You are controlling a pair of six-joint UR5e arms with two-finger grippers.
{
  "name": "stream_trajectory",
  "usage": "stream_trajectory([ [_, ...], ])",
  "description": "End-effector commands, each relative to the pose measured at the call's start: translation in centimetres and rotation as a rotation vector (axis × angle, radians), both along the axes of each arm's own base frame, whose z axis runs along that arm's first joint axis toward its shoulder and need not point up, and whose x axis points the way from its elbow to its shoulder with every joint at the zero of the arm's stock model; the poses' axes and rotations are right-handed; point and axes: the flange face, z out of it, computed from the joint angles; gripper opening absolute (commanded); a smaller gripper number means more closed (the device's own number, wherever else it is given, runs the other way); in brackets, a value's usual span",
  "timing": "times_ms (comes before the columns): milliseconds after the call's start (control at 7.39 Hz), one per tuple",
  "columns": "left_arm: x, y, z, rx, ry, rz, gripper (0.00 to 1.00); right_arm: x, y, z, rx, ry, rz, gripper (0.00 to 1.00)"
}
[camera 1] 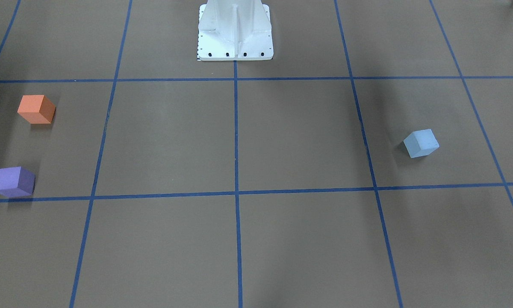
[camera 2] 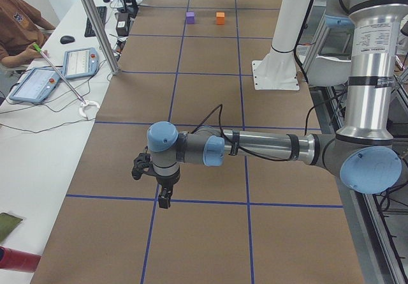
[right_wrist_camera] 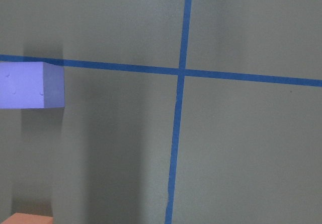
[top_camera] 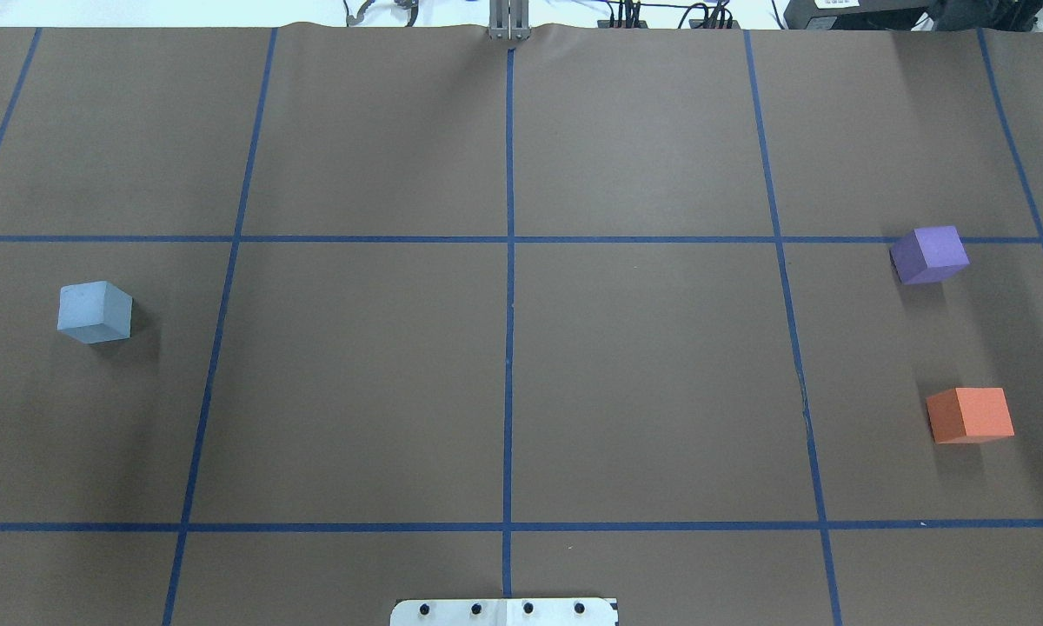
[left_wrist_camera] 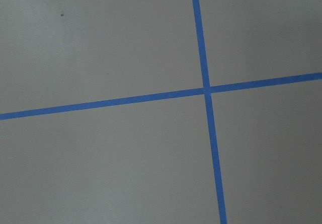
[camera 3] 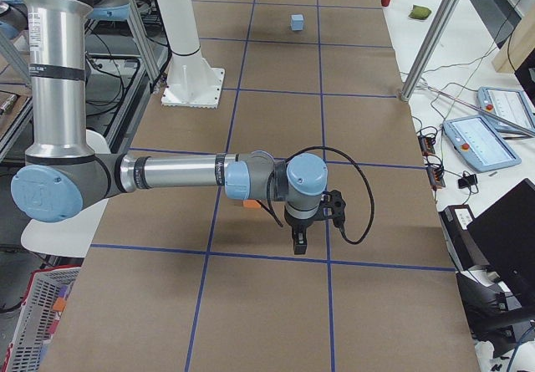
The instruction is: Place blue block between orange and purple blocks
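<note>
The light blue block (top_camera: 95,312) sits alone on the brown table's left side; it also shows in the front view (camera 1: 421,143). The purple block (top_camera: 928,254) and the orange block (top_camera: 970,415) sit apart on the far right, with a bare gap between them. The right wrist view shows the purple block (right_wrist_camera: 31,85) and a corner of the orange one (right_wrist_camera: 30,218). My left gripper (camera 2: 164,198) and right gripper (camera 3: 299,242) show only in the side views, hanging above the table; I cannot tell whether they are open or shut.
The white robot pedestal (camera 1: 235,32) stands at the table's near middle edge. Blue tape lines (top_camera: 508,348) divide the table into squares. A side bench holds tablets (camera 2: 80,62) with an operator (camera 2: 19,32) seated by it. A metal pole (camera 2: 95,22) rises at the table's edge.
</note>
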Motion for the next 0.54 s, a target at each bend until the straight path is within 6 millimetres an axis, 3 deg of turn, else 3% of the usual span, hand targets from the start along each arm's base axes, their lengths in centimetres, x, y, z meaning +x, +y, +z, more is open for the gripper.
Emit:
stream_trajectory([
  [0, 0.0, 0.0, -0.1, 0.001, 0.006, 0.001, 1.0, 0.0, -0.1, -1.1, 0.05, 0.003, -0.011, 1.0],
  [271, 0.1, 0.6, -0.3, 0.013, 0.019, -0.001, 1.0, 0.0, -0.1, -0.9, 0.049, -0.005, -0.004, 1.0],
  [406, 0.1, 0.3, -3.4, 0.067, 0.02, -0.002, 1.0, -0.1, -0.2, -1.1, 0.053, -0.004, -0.005, 1.0],
])
